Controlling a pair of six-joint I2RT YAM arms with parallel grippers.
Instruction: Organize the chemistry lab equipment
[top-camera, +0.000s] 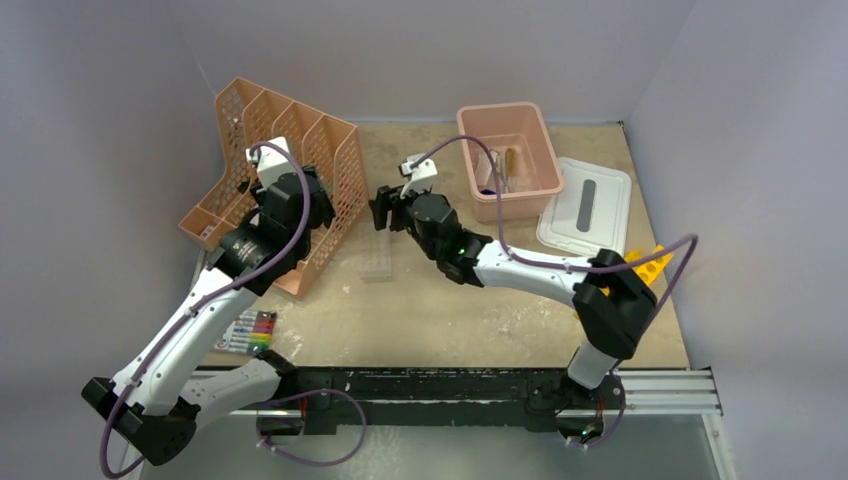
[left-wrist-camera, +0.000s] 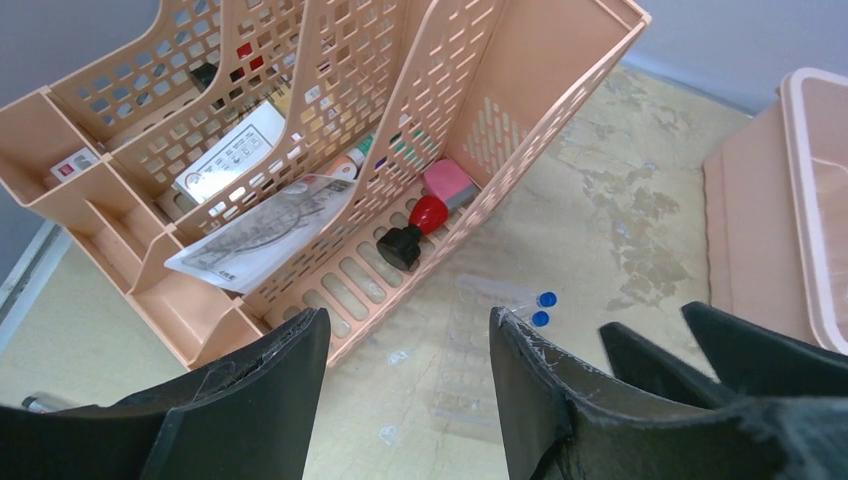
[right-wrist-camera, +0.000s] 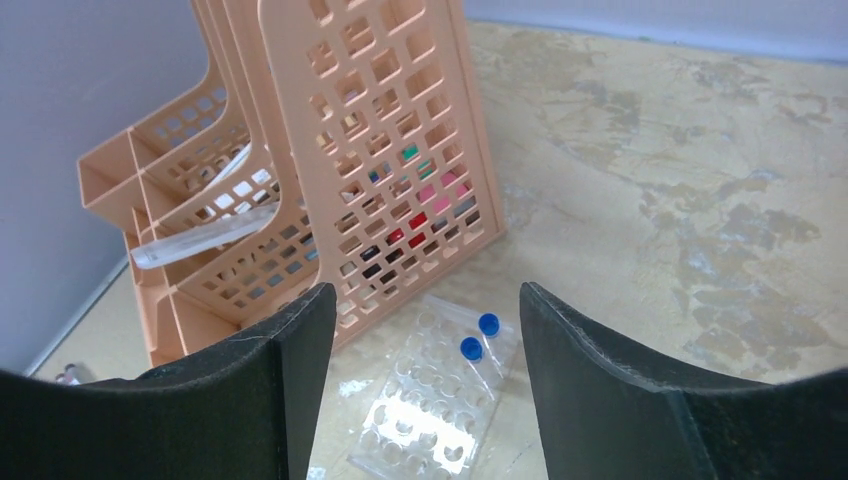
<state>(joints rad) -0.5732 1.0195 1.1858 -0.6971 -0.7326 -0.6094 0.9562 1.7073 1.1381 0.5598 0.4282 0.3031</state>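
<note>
From above, I am hovering my right gripper (top-camera: 386, 209) near the clear tube rack (top-camera: 378, 263), which is lying on the table beside the orange organiser (top-camera: 330, 150). Through the left wrist, my left gripper (left-wrist-camera: 408, 340) is hanging open and empty, with two blue-capped tubes (left-wrist-camera: 540, 308) showing at the rack. Through the right wrist, my fingers are spreading wide above the rack. I am judging this the approach, with lowering and closing on one of its tubes coming next.

No legible text anywhere. Printed lines on the white box (left-wrist-camera: 235, 150) and the paper sheet (left-wrist-camera: 258, 235) inside the orange organiser (left-wrist-camera: 540, 90), too small to read; same for the marker pack (top-camera: 250, 332) label.
</note>
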